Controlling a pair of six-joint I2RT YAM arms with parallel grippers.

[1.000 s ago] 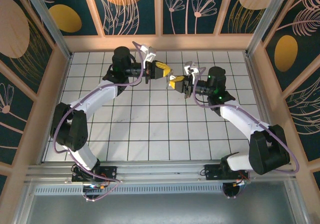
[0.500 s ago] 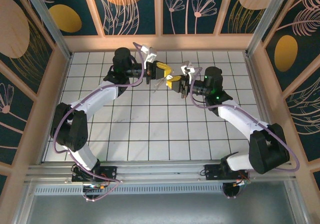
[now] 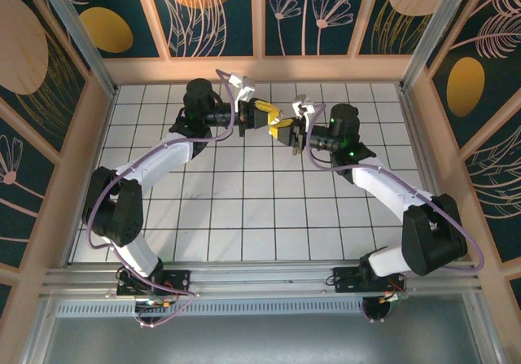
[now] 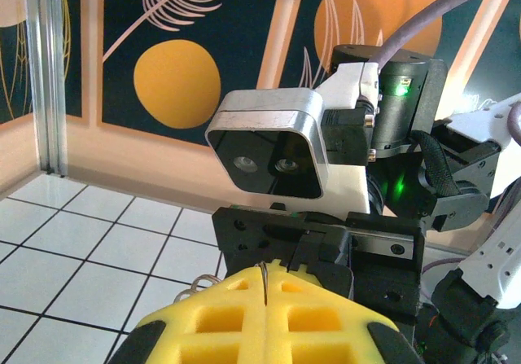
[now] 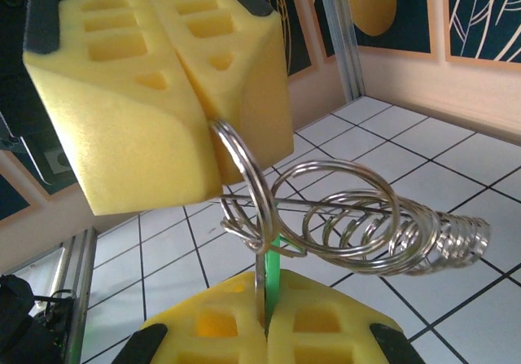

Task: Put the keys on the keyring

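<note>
Left gripper (image 3: 265, 114) hangs above the far middle of the white tiled table (image 3: 244, 209), its yellow foam pads (image 4: 321, 292) pressed together on the silvery wire keyring (image 5: 407, 234). In the left wrist view a thin bit of wire stands up out of the seam between those pads. From the right wrist view, one round loop of the ring comes out of the left pads' tip and curves downward, and the rest trails off to the right as a coil of ever smaller loops held clear of the tiles. Right gripper (image 3: 284, 129) faces the left one almost tip to tip, just beside it. Its own yellow pads are likewise closed, pinching a thin silvery key with a green strip (image 5: 274, 270) that stands upright from their seam. The key's upper end sits at the lower arc of the big loop. Whether it passes through the loop or only lies against it cannot be told. Opposite the left wrist camera sits the silver-and-black camera housing (image 4: 273, 156) on the right arm's wrist.
</note>
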